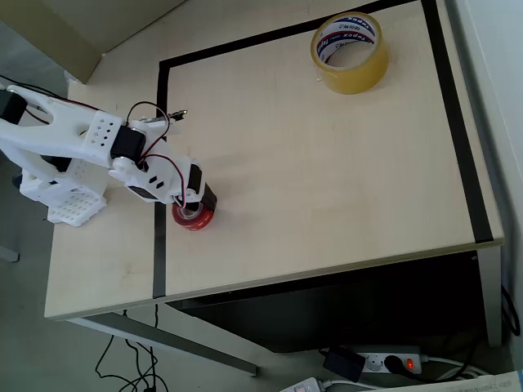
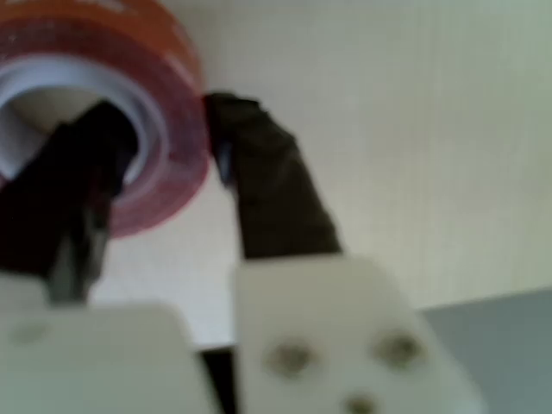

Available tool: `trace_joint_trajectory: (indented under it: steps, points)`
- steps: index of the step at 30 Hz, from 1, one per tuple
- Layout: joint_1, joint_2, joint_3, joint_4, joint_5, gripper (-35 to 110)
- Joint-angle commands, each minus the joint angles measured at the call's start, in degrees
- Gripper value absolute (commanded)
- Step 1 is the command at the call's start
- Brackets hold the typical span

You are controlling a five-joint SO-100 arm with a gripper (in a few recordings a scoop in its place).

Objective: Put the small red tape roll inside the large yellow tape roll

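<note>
The small red tape roll (image 1: 194, 216) lies near the table's left front, just right of the black line. My gripper (image 1: 196, 204) is down on it. In the wrist view one dark finger (image 2: 82, 177) reaches into the white core of the red roll (image 2: 168, 82). The other finger (image 2: 267, 194) presses the outside of its right wall, so the gripper (image 2: 168, 142) is shut on that wall. The large yellow tape roll (image 1: 350, 51) lies flat at the far right of the table, hole up, far from the gripper.
A black tape line (image 1: 161, 163) frames the work area on the pale wooden table (image 1: 327, 188). My white arm base (image 1: 61, 184) stands at the left edge. The table's front edge runs close below the red roll.
</note>
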Motion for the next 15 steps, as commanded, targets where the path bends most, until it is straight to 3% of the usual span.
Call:
trace_joint_trajectory:
  steps: [1,15]
  points:
    - [-1.0,3.2,-9.6,7.0,-0.4,0]
    - [-16.5,6.3,-38.2,8.9,0.5,0]
